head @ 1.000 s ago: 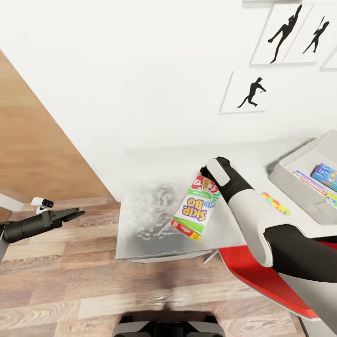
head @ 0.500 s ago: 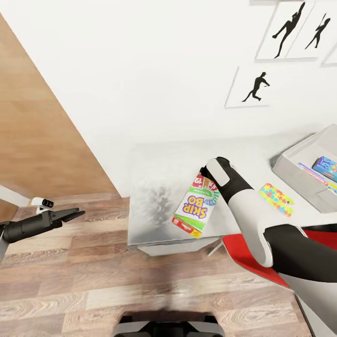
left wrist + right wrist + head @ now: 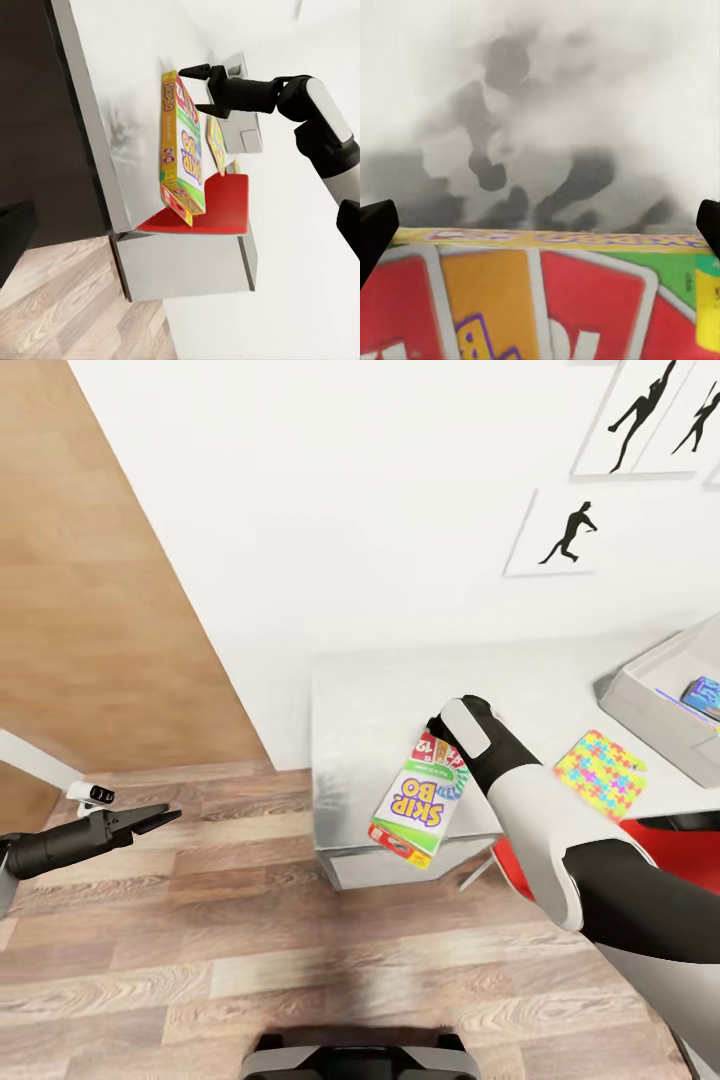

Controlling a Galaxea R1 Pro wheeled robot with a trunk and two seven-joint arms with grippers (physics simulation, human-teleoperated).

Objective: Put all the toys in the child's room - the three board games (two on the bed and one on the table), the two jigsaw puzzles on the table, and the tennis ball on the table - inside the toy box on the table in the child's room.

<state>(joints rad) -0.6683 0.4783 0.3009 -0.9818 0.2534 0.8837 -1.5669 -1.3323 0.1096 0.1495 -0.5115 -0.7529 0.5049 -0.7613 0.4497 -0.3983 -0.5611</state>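
Note:
My right gripper (image 3: 440,738) is shut on the top edge of a green-edged Skip-Bo board game (image 3: 418,802), which hangs upright above the near left end of the table (image 3: 380,690). In the left wrist view the fingers of the right gripper (image 3: 196,91) pinch the same board game (image 3: 182,150). A jigsaw puzzle (image 3: 600,771) lies flat on the table to the right of my arm. Beyond it stands the grey toy box (image 3: 645,695) with a blue board game (image 3: 704,696) inside. My left gripper (image 3: 155,821) hovers open over the floor, far left, holding nothing.
A red chair (image 3: 660,832) stands under the table's front edge by my right arm. The white wall carries black silhouette posters (image 3: 575,530). A wooden panel (image 3: 110,610) stands to the left, and wood plank floor (image 3: 250,950) lies below.
The whole picture has shifted right, so the camera has moved. The jigsaw puzzle shows more fully and the toy box has slid towards the frame edge. Both arms keep their pose.

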